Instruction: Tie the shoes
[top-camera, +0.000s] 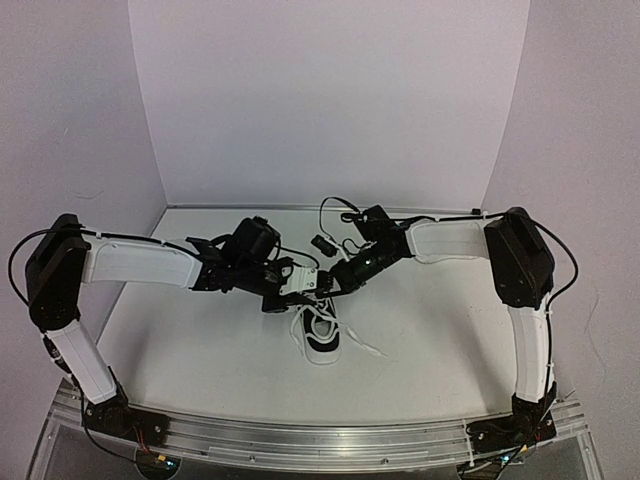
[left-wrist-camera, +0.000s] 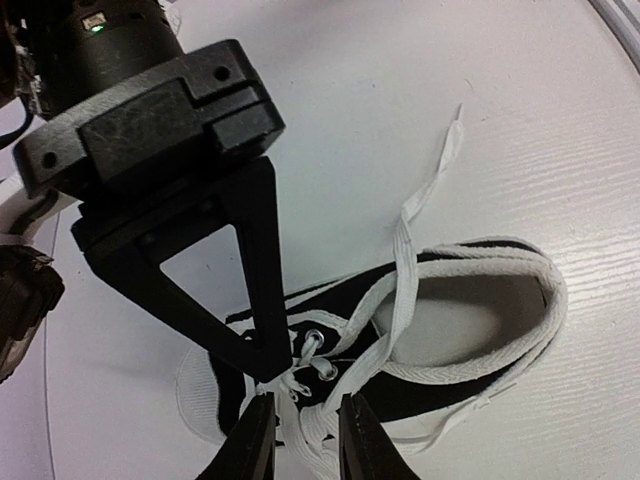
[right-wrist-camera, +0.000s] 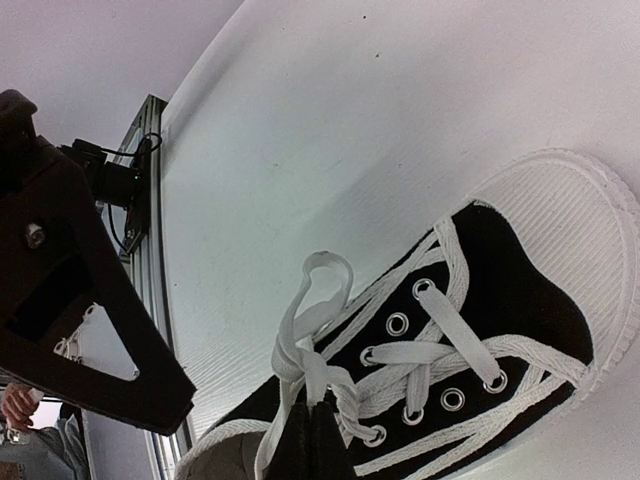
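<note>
One black shoe (top-camera: 322, 338) with a white sole lies mid-table, with both grippers meeting just above its far end. In the left wrist view the shoe (left-wrist-camera: 470, 385) sits on its sole. My left gripper (left-wrist-camera: 300, 432) is open, and white lace strands by the eyelets pass between its narrow-set fingers. One lace end (left-wrist-camera: 440, 165) trails off across the table. My right gripper (right-wrist-camera: 315, 445) is shut on the white lace at the base of a raised loop (right-wrist-camera: 328, 275) over the shoe's tongue (right-wrist-camera: 480, 330). From above, the left gripper (top-camera: 298, 284) and the right gripper (top-camera: 323, 285) almost touch.
The right gripper's black triangular finger (left-wrist-camera: 255, 260) crosses close in front of the left wrist camera. The right arm's small black wrist camera and its cables (top-camera: 345, 210) are above the table. The aluminium rail (top-camera: 320, 435) runs along the near edge.
</note>
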